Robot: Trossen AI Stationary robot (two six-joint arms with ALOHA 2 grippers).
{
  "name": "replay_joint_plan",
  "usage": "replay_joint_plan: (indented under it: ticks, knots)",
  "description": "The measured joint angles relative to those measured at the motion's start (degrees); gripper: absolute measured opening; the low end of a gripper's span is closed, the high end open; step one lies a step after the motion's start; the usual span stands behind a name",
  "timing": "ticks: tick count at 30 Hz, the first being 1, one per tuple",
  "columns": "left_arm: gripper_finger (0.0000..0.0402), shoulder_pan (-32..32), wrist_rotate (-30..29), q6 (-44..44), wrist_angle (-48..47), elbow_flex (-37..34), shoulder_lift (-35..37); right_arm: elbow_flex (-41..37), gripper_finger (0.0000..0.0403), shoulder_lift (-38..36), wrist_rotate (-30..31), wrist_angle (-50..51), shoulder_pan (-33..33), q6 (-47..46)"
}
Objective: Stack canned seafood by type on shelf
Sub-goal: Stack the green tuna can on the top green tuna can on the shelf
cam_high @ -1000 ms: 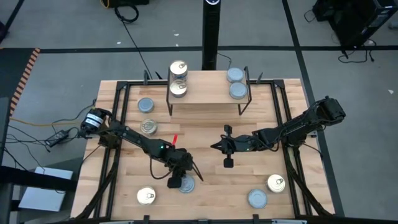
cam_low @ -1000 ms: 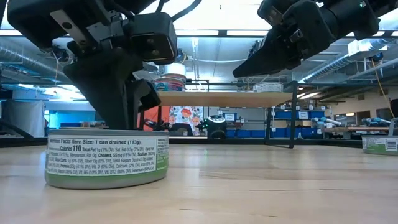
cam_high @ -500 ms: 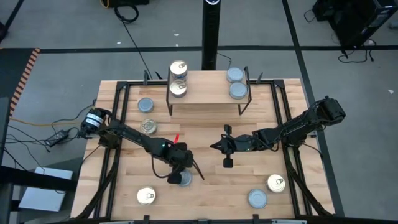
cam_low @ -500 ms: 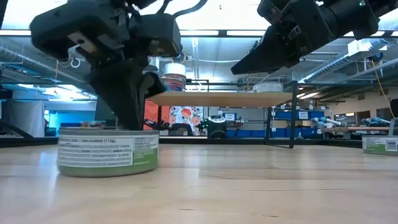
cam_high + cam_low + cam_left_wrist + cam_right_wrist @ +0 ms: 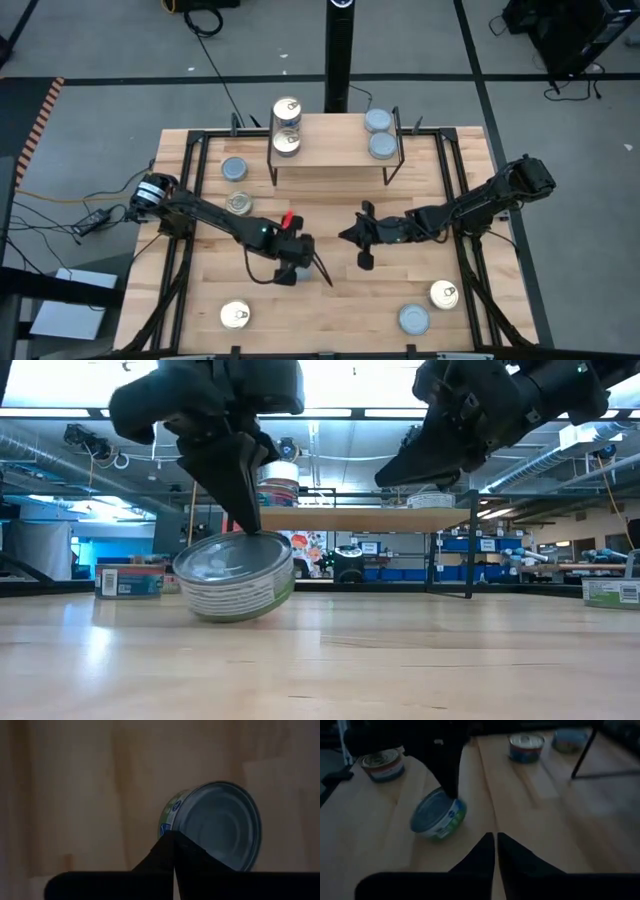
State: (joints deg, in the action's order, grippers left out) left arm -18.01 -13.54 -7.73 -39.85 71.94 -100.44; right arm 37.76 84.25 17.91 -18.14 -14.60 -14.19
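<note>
Left gripper, fingers pressed together, pinches the rim of a blue-grey-topped tin with a green-and-white label, tipping it so one edge lifts off the worktop. This tilted tin sits left of centre on the slatted wooden surface, partly hidden under the gripper from above.

Further left, one blue-grey tin and one gold-topped tin rest near the left edge; another gold-topped tin lies by the front left corner.

At the back edge stands the shelf, a light-wood plank on thin black legs. On its left end two gold-topped tins lie just beside each other, the back one on top of another tin; on its right end two blue-grey tins lie side by side.

Right gripper hovers above the middle of the worktop, apart from every tin, its fingers nearly together with a thin gap and nothing between them.

Near the front right corner sit a blue-grey tin and a gold-topped tin.
</note>
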Motion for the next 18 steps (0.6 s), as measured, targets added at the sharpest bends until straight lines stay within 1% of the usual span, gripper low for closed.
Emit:
replay_joint_plan:
  ticks: [3,7,11,14,18]
  knots:
    - [0.0003,-0.1,-3.1,-0.2,-0.3,0.0,0.2,0.0,0.0048,0.0,-2.1,1.2,0.6,-4.9]
    - [0.0003,-0.7,-6.0,-0.3,0.2,0.0,0.3,0.0,0.0079,2.8,-6.4,-2.4,1.3,-12.0]
    - [0.0003,-1.6,-7.8,-1.1,0.3,0.0,0.6,0.1,0.0118,8.5,-8.6,-10.6,1.6,-11.4]
    - [0.0003,-2.8,-9.8,-1.8,0.6,0.0,0.7,1.4,0.0144,11.9,-9.3,-12.8,2.1,-10.5]
    - [0.0003,-5.4,-12.4,-2.9,1.1,0.0,0.7,4.0,0.0169,15.0,-11.9,-13.1,2.7,-10.4]
